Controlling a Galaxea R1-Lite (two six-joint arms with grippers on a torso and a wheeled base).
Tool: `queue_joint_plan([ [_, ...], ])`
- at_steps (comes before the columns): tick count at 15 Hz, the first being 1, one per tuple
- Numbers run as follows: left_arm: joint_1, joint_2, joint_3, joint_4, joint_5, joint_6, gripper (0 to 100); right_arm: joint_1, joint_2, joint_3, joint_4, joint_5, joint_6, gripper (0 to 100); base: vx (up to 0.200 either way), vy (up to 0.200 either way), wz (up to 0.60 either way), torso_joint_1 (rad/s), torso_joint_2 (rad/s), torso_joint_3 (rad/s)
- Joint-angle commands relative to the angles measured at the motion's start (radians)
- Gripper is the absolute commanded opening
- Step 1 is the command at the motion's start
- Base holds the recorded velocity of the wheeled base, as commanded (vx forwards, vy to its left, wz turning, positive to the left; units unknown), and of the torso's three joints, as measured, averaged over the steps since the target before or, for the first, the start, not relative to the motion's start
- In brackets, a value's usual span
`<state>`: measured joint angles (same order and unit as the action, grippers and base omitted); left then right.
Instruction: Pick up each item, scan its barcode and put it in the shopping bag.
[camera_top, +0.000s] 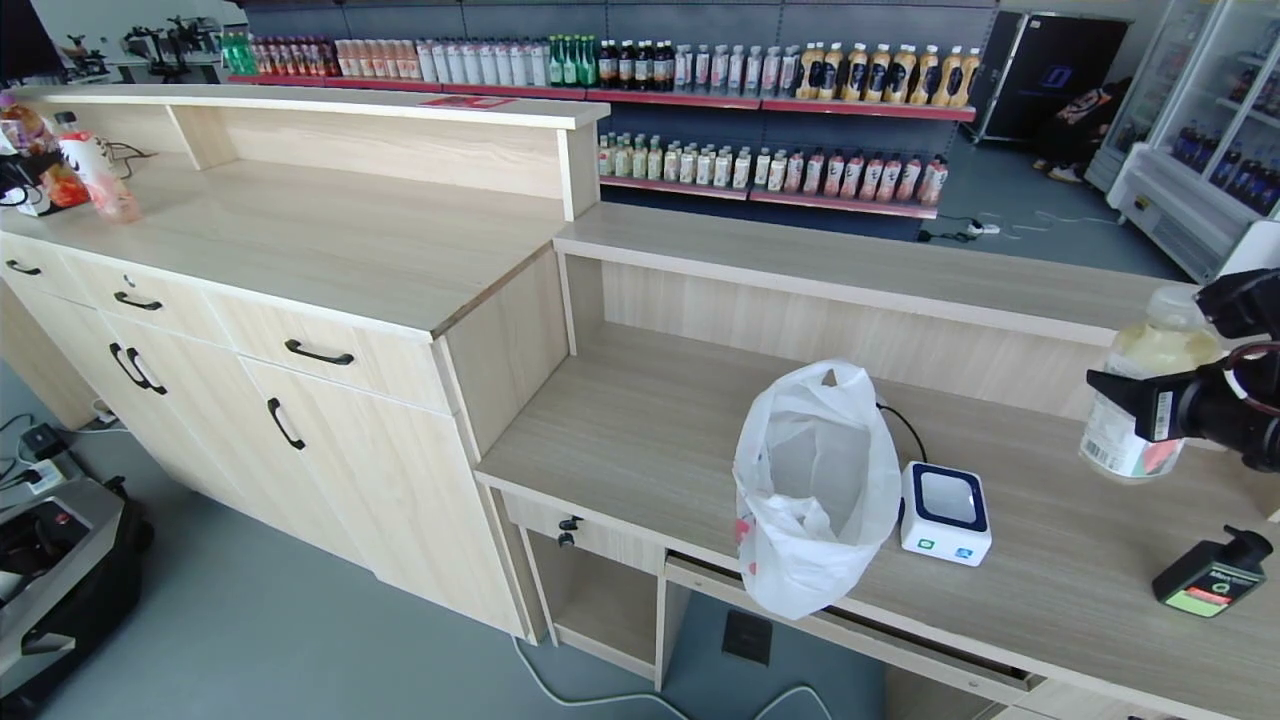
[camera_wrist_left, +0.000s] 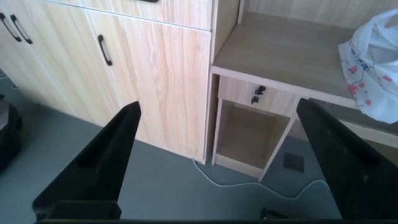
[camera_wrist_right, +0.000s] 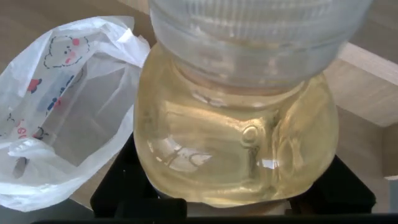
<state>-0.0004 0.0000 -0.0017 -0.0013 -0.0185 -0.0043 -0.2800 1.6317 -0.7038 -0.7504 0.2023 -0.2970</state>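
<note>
At the counter's right end, my right gripper (camera_top: 1150, 408) is shut on a clear bottle of pale yellow drink (camera_top: 1152, 352), held upright in the air above the counter (camera_top: 650, 420). In the right wrist view the bottle (camera_wrist_right: 236, 143) sits between the dark fingers (camera_wrist_right: 140, 196). The white shopping bag (camera_top: 815, 480) stands open at the counter's front edge, beside the bottle (camera_wrist_right: 62, 112). A small white barcode scanner (camera_top: 945, 512) sits just right of the bag. A black pump bottle (camera_top: 1210, 575) lies at the front right. My left gripper (camera_wrist_left: 214, 162) hangs open over the floor, with the bag (camera_wrist_left: 373, 68) beyond it.
A taller counter with drawers and cupboard doors (camera_top: 290, 350) adjoins on the left, with a few bottles (camera_top: 95, 170) at its far end. Shelves of drinks (camera_top: 770, 120) line the back. A cable (camera_wrist_left: 249, 183) runs across the floor under the desk.
</note>
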Motion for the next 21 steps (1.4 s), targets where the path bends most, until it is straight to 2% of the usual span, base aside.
queue_joint_plan([
  [1,0.000,0.000,0.000,0.000,0.000,0.000,100,0.025,-0.067,0.018,-0.009,-0.075,0.016,0,0.000,0.000,0.00,0.000,0.00,0.000],
  [2,0.000,0.000,0.000,0.000,0.000,0.000,100,0.025,-0.067,0.018,-0.009,-0.075,0.016,0,0.000,0.000,0.00,0.000,0.00,0.000],
  [4,0.000,0.000,0.000,0.000,0.000,0.000,100,0.137,-0.007,0.047,-0.204,-0.316,0.036,0,0.000,0.000,0.00,0.000,0.00,0.000],
  [6,0.000,0.000,0.000,0.000,0.000,0.000,100,0.199,0.059,0.040,-0.340,-0.373,0.018,0,0.000,0.000,0.00,0.000,0.00,0.000],
  [8,0.000,0.000,0.000,0.000,0.000,0.000,100,0.236,0.128,0.035,-0.422,-0.385,-0.008,0,0.000,0.000,0.00,0.000,0.00,0.000],
  [11,0.000,0.000,0.000,0.000,0.000,0.000,100,0.263,0.191,0.007,-0.454,-0.397,-0.030,0,0.000,0.000,0.00,0.000,0.00,0.000],
  [17,0.000,0.000,0.000,0.000,0.000,0.000,100,0.320,0.330,-0.066,-0.515,-0.351,-0.088,0,0.000,0.000,0.50,0.002,0.00,0.000],
  [19,0.000,0.000,0.000,0.000,0.000,0.000,100,0.311,0.438,-0.144,-0.529,-0.162,-0.067,0,0.000,0.000,0.00,0.000,0.00,0.000],
  [21,0.000,0.000,0.000,0.000,0.000,0.000,100,0.312,0.586,-0.230,-0.553,-0.133,0.050,0,0.000,0.000,0.00,0.000,0.00,0.000],
])
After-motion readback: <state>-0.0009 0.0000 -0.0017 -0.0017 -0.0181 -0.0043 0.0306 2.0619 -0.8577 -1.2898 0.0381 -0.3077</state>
